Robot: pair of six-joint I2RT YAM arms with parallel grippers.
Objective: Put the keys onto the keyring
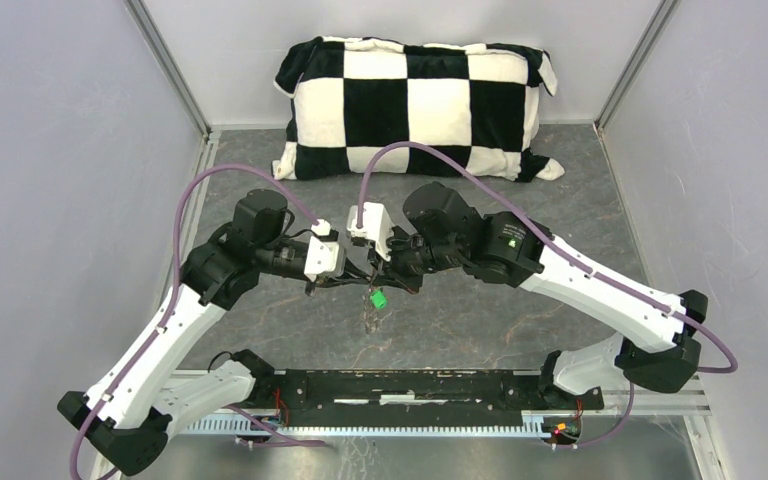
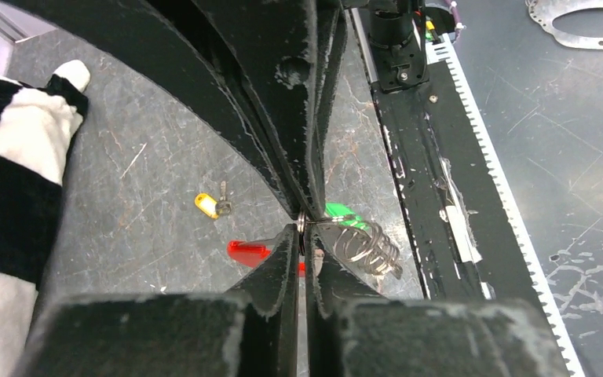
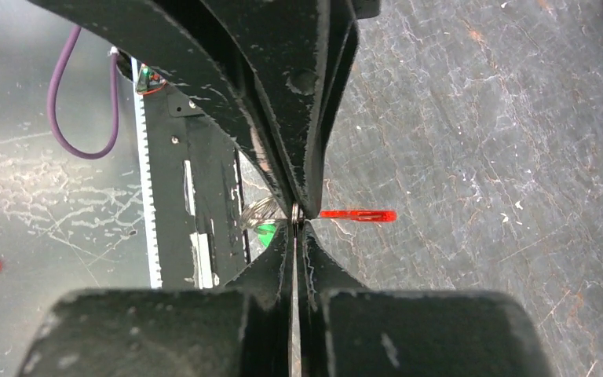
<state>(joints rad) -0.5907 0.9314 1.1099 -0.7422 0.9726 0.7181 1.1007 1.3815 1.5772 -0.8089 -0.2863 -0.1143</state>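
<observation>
Your left gripper and right gripper each pinch the keyring at their tips. The green-headed key sits just beside them. The yellow-headed key lies loose beyond the left gripper. Grip firmly and pry the keyring open.

- The left arm and the right arm each have long white parts and round black joints.
- A purple cable runs along the left arm.
- A second purple cable runs along the right arm.
- A small white box sits by each wrist.
- A tiny green light glows on a black joint of the right arm.
- The left gripper and the right gripper have black fingers with scratched, whitish edges.
- Each top finger has a small round hole.
</observation>
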